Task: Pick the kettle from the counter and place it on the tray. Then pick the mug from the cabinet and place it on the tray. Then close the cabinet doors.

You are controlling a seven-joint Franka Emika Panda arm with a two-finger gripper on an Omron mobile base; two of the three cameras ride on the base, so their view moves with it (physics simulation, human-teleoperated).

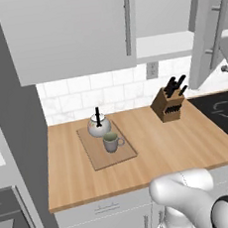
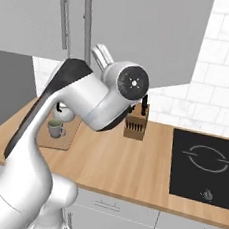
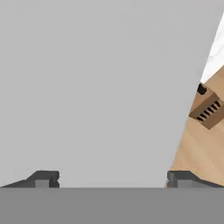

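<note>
On the light brown wooden bench (image 1: 155, 151) with its straight front edge above white drawers (image 1: 104, 214), a flat rectangular light-brown wooden tray (image 1: 98, 155) lies toward the left, and it carries two things: the small grey-green cylindrical mug (image 1: 110, 142) with a side handle at the nearer side, and just behind it, close enough that they may touch, the squat round whitish kettle (image 1: 98, 126) with a black arched handle. Both stand upright. Further right on the bench, near the white tiled back wall (image 1: 99, 93), a brown wooden knife block (image 1: 168, 105) holds dark-handled knives, and a black cooktop (image 1: 224, 112) is set into the surface at the far right. Above, the light grey upper wall cabinet shows a white shelf (image 1: 166, 44); the left flat grey cabinet door (image 1: 67, 33) with its long silver bar handle lies flat in front of the cabinet, while the right grey door (image 1: 208, 31) stands swung outward. In the hand view the pincer (image 3: 113, 178) has its two dark fingertips (image 3: 43, 178) spread wide with nothing between them, facing a plain grey door panel (image 3: 100, 87) close up, with the knife block beyond its edge.
</note>
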